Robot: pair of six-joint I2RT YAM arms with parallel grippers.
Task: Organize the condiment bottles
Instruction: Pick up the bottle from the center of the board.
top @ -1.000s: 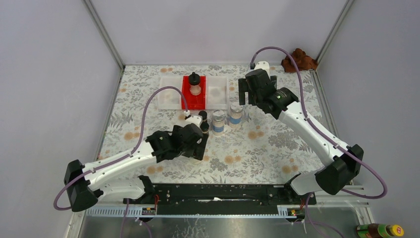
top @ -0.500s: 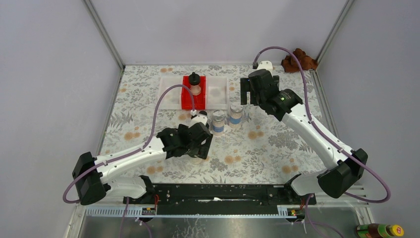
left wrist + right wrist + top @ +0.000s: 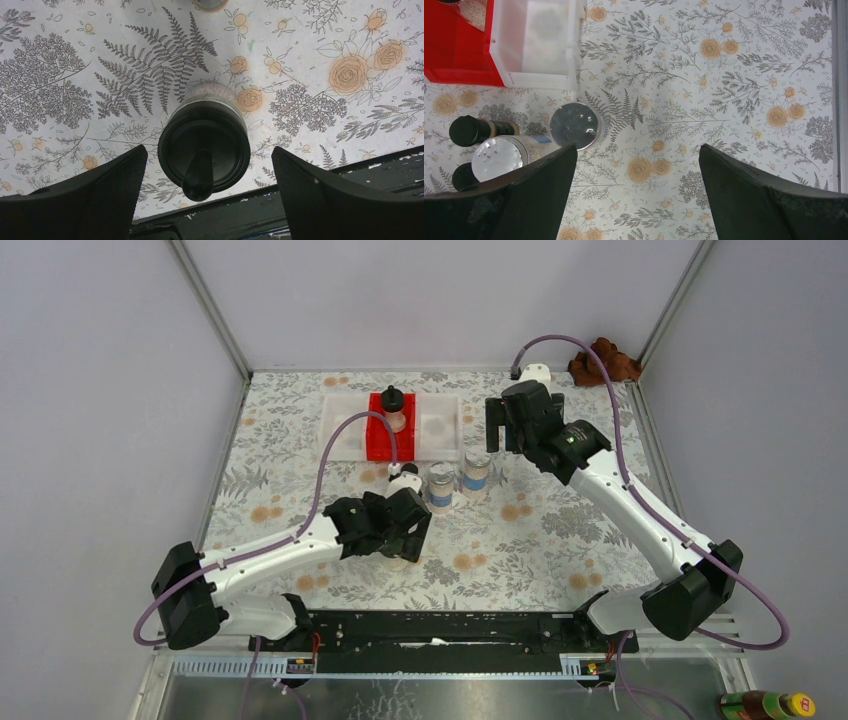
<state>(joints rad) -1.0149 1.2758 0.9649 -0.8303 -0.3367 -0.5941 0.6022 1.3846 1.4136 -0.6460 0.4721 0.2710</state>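
Note:
In the left wrist view a clear jar with a black domed cap point(image 3: 204, 152) stands upright on the floral table, between the fingers of my open left gripper point(image 3: 208, 150), which do not touch it. In the top view my left gripper point(image 3: 400, 537) hides that jar. A second clear domed-cap jar point(image 3: 393, 408) stands in the red tray point(image 3: 380, 445). Two silver-lidded blue-label jars point(image 3: 440, 486) point(image 3: 476, 472) stand in front of the trays, also seen in the right wrist view point(image 3: 499, 157) point(image 3: 575, 126). Two dark-brown black-capped jars point(image 3: 466, 131) point(image 3: 463, 176) stand left of them. My right gripper point(image 3: 500, 425) point(image 3: 636, 150) is open and empty above bare table.
White trays point(image 3: 340, 435) point(image 3: 440, 425) flank the red tray at the back. A brown cloth point(image 3: 605, 360) lies in the back right corner. A yellow-capped bottle point(image 3: 770, 705) lies off the table at front right. The black rail point(image 3: 300, 200) runs just in front of the left gripper.
My left arm has swung right, bringing its open gripper around the clear domed-cap jar. My right gripper shifted slightly right, then held still.

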